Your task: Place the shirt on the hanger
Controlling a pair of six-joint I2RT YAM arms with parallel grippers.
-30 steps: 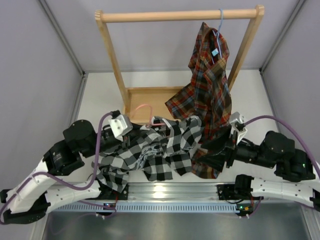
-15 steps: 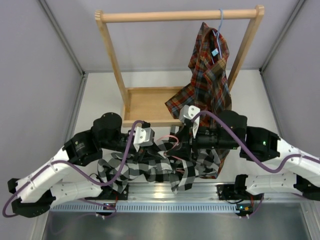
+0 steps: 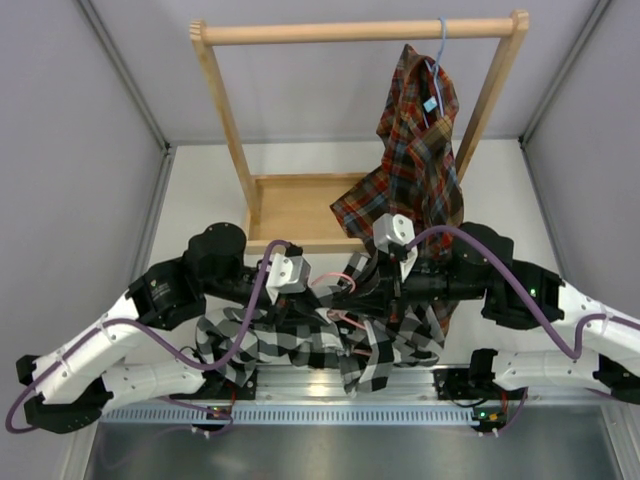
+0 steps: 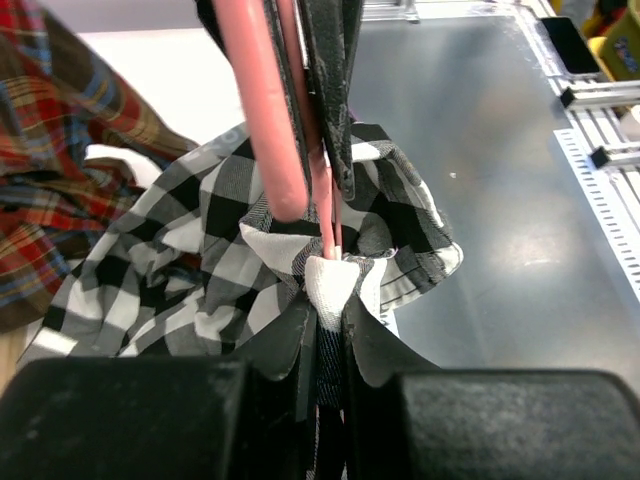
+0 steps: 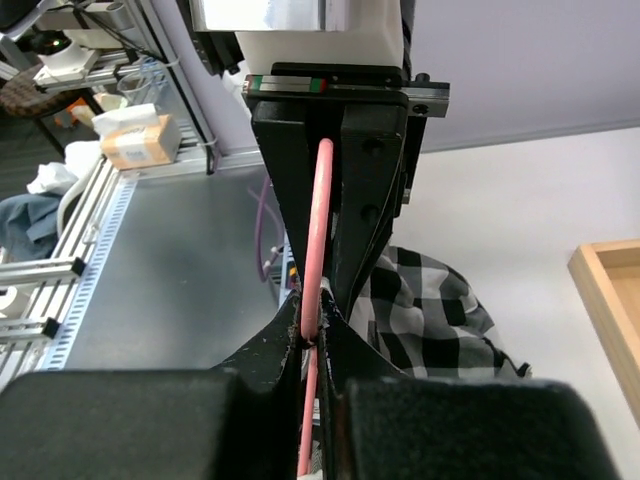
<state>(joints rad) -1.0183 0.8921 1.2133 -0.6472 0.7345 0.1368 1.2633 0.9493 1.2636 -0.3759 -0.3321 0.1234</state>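
Top external view, starting at the near edge: the shirt (image 3: 290,345) reaches farther right than a second ago. Part of it is now drawn up toward the middle. Just above it, the two arms, which stood well apart a second ago, have swung inward. The left end effector (image 3: 318,298) and the right end effector (image 3: 358,290) now face each other tip to tip over the cloth. Between them runs the hanger (image 3: 322,283), which was up by the left wrist a second ago. The left wrist view shows the left end effector (image 4: 325,305) clenched on a fold of the shirt, with the pink wire of the hanger (image 4: 262,120) just beyond its tips. The right wrist view shows the right end effector (image 5: 312,335) clamped on the same wire (image 5: 320,220), with the checked cloth (image 5: 425,300) hanging just beyond and below. I judge this a hand-over or a two-handed hold for threading the wire into the garment; the shirt hangs against the hanger but is not yet draped over its shoulders. Farther back, the plaid shirt (image 3: 410,170) hangs from the wooden rack (image 3: 360,32) as before.
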